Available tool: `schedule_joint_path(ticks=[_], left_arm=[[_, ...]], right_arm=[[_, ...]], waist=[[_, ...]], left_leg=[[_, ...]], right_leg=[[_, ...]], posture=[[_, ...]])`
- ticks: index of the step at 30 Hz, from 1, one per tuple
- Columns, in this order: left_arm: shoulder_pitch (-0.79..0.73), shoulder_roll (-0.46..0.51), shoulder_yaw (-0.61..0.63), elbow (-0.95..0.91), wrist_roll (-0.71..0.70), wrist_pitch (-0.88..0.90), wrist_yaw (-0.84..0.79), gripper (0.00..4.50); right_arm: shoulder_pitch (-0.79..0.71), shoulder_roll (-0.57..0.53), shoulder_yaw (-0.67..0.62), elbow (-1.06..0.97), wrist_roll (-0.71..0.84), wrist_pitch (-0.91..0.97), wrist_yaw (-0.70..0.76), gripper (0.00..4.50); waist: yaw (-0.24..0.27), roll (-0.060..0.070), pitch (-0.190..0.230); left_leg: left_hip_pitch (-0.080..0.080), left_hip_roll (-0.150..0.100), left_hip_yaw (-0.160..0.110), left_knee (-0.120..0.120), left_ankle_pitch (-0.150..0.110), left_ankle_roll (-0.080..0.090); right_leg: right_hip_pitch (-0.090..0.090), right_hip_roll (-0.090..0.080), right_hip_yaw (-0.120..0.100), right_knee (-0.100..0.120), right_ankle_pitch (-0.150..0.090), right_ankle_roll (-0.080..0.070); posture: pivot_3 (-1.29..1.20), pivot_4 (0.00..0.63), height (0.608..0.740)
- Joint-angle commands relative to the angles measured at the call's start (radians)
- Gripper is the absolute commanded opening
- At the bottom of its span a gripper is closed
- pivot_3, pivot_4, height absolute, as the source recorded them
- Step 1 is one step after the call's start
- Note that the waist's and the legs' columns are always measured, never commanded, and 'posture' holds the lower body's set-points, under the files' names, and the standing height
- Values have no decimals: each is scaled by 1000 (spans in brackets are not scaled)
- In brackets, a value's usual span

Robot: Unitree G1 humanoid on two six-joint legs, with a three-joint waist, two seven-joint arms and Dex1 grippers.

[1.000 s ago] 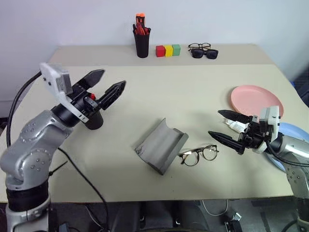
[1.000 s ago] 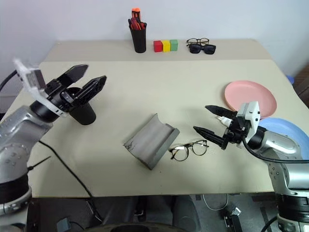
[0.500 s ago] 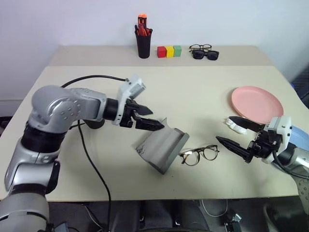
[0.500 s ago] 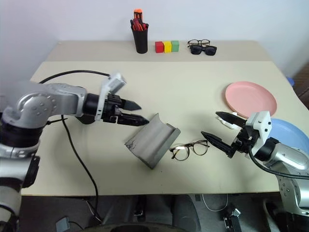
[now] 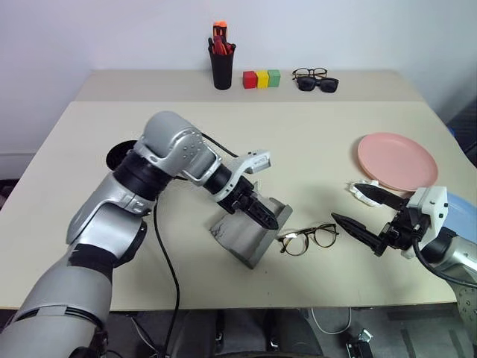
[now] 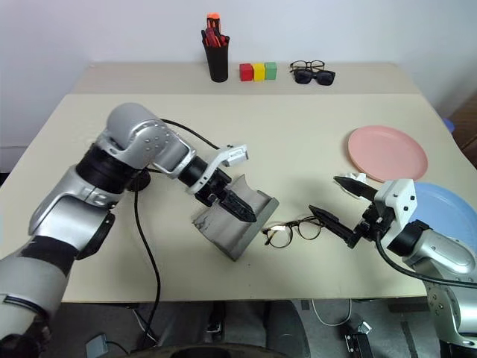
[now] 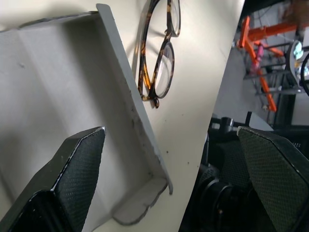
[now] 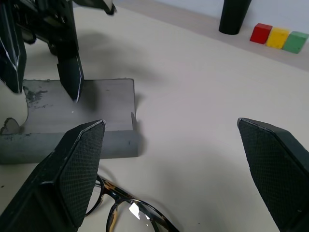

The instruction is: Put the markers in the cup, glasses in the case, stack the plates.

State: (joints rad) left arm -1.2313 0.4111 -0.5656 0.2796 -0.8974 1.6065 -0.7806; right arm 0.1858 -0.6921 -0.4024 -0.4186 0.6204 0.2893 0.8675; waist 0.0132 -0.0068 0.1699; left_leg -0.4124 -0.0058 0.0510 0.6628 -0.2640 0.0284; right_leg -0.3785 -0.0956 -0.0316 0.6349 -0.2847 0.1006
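The grey case (image 5: 240,237) lies open at the table's middle. My left gripper (image 5: 261,212) is open and points down into its hollow; I cannot tell whether it touches. The thin-rimmed glasses (image 5: 307,239) lie folded on the table just right of the case. Further right, my right gripper (image 5: 347,203) stands open and level, its fingers aimed at the glasses, a short way off. The pink plate (image 5: 395,160) sits at the right, and the light blue plate (image 6: 447,209) lies nearer, partly under my right arm. The black cup (image 5: 118,157) peeks out behind my left arm. The markers are out of view.
At the back edge stand a black pen pot (image 5: 220,66) with red-orange pens, three coloured blocks (image 5: 258,78), and black sunglasses with dark spectacles (image 5: 314,79). A small white object (image 5: 358,192) lies by my right gripper's far finger. A black cable (image 5: 165,253) trails off the front edge.
My left arm swung right and down from beside the cup to above the open case, its gripper tipping downward. My right gripper drew back slightly. Both stayed open.
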Motion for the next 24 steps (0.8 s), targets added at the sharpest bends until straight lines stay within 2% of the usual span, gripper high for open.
schedule_joint_path(ticks=[1, 5, 11, 20, 23, 24], left_arm=[[-34, -21, -39, 23, -7, 8, -6, 4486], [-58, -64, -77, 71, -32, 8, 8, 4486], [-63, -134, -88, 158, -1, 8, 76, 4486], [-37, -221, -51, 252, 66, 8, 177, 4486], [-37, -232, -19, 277, 89, 8, 202, 3693], [-36, -233, -10, 284, 95, 8, 208, 3255]], right_arm=[[-8, -1, -21, -35, 6, -14, -8, 4500], [-29, -5, -14, -27, 1, -15, -11, 4500], [-36, -1, -18, -28, -5, -19, -12, 4500], [-4, 3, -44, -42, -1, -33, -21, 4500], [6, 4, -50, -41, 0, -40, -22, 4500], [8, 5, -51, -41, -1, -43, -22, 4500]], waist=[[0, 0, 0], [0, 0, 0], [1, 0, 0], [1, 0, 0], [0, 0, 0], [0, 0, 0]], left_leg=[[0, 0, 0, 0, 0, 0], [-2, 0, 0, 0, 0, 0], [-13, 0, -1, 3, 0, 0], [-13, -1, 0, 5, 0, 0], [-13, -2, 0, 6, 0, 0], [-13, -2, 0, 6, 0, 0]], right_leg=[[0, 0, 0, 0, 0, 0], [-2, -1, 0, 0, 0, 0], [-13, -1, 0, 4, 0, 0], [-13, -1, 0, 6, 0, 0], [-14, -1, 0, 8, 0, 0], [-14, -1, 0, 9, 0, 0]], posture=[[0, 150, 740], [0, 150, 740], [0, 150, 740], [0, 150, 740], [0, 150, 740], [0, 150, 740]])
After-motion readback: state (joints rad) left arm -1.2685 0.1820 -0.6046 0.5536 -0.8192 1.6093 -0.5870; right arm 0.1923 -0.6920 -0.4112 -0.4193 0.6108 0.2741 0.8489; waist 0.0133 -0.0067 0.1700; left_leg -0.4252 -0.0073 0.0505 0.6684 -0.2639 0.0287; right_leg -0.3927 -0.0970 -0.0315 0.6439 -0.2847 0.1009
